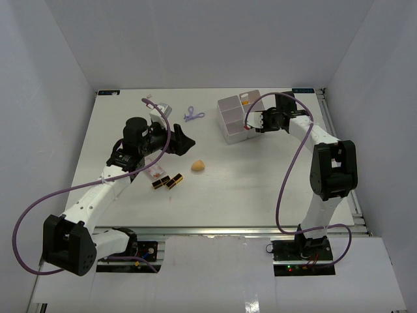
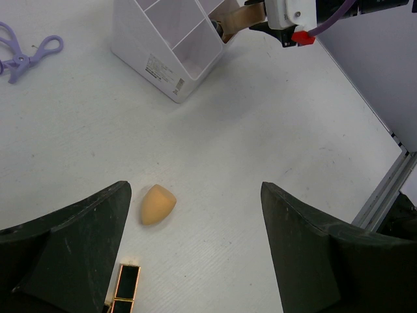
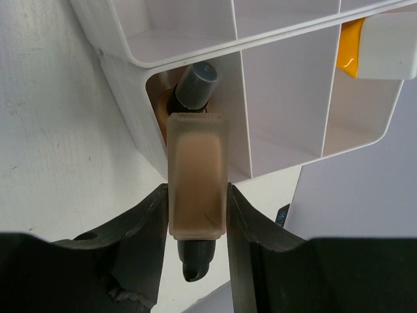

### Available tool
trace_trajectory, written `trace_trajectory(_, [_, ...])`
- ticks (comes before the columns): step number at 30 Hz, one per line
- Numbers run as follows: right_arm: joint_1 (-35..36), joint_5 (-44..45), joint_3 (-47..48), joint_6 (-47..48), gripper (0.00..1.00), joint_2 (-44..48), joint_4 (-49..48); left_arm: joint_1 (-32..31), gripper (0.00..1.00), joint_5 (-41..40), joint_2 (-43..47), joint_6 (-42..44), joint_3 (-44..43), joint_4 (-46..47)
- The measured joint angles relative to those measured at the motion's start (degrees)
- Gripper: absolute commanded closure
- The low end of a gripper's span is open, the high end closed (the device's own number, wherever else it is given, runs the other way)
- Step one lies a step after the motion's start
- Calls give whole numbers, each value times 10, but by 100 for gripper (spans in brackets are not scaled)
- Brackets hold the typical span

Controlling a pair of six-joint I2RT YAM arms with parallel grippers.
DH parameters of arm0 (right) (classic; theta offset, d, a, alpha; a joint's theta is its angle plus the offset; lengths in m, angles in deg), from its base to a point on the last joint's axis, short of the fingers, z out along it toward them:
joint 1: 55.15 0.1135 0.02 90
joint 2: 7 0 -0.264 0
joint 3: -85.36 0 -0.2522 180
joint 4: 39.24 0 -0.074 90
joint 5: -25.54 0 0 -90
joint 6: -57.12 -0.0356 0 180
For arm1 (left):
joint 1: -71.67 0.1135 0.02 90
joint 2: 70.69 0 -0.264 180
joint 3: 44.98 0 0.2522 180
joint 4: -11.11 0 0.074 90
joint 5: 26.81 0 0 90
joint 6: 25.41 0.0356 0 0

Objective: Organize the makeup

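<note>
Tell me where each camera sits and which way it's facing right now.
Top external: above and behind the bases, looking down on the table; left arm and right arm show.
Left wrist: on the left arm, looking down past the open left gripper at the sponge.
Right wrist: on the right arm, facing the white box; right gripper grips a beige bottle.
Shared: top and left wrist both show sponge and white box.
</note>
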Motion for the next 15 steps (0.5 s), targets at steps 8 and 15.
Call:
trace_trajectory(8, [0,14,0,-4,40,-9,-20,0,8,0,0,0,0,0])
trace_trajectory(15, [0,14,0,-8,33,-10,-35,0,8,0,0,0,0,0])
